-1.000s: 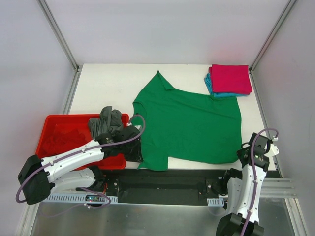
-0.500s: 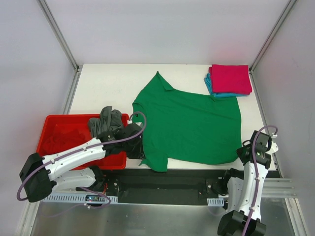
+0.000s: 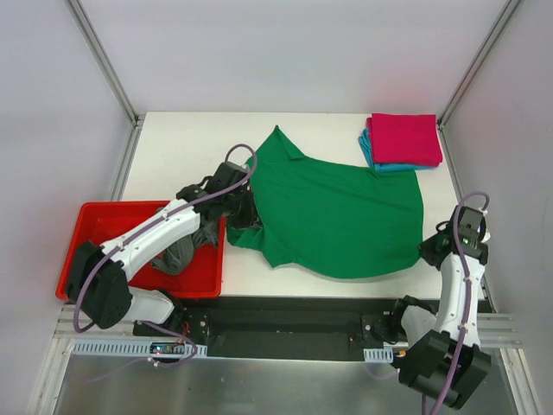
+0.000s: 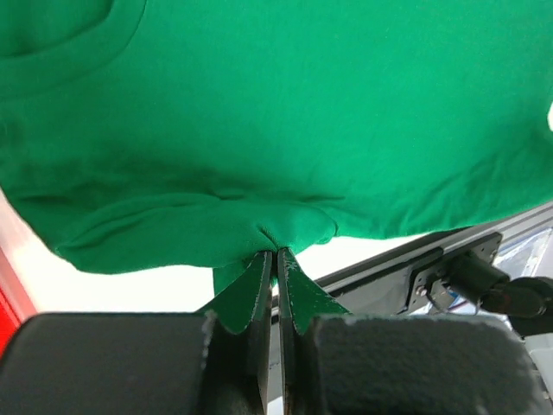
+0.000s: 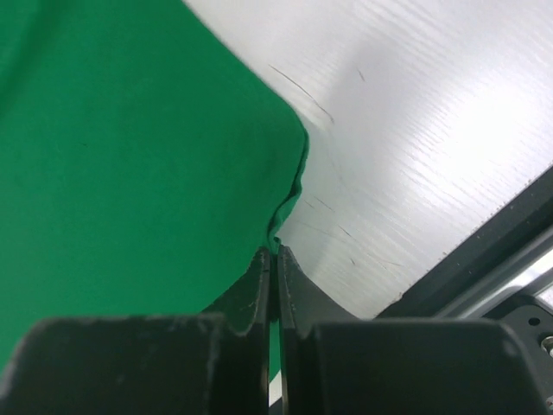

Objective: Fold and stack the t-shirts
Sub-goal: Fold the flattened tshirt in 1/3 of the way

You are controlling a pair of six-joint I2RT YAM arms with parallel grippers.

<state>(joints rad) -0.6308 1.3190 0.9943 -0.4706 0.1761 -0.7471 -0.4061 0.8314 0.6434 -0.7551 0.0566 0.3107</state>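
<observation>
The bright green t-shirt point(image 3: 337, 207) lies spread on the white table point(image 3: 190, 143). My left gripper point(image 3: 244, 213) is shut on a bunched fold at the shirt's left side; in the left wrist view the gripper point(image 4: 276, 256) pinches green cloth point(image 4: 259, 112). My right gripper point(image 3: 429, 252) is shut on the shirt's near right corner; in the right wrist view the gripper point(image 5: 275, 252) pinches the hem of the shirt point(image 5: 130, 156). A folded magenta-pink t-shirt point(image 3: 404, 138) lies on a folded teal one point(image 3: 380, 165) at the back right. A dark grey t-shirt point(image 3: 179, 257) hangs in the red tray under my left arm.
The rigid red plastic tray point(image 3: 86, 226) stands at the near left, beside the table's left edge. The table's near edge and a black rail point(image 3: 294, 316) run just in front of the green shirt. Grey walls and metal posts close in the sides.
My left gripper has moved from the near edge toward the back, pulling the shirt's near left part with it. My right gripper has moved slightly farther back with its corner.
</observation>
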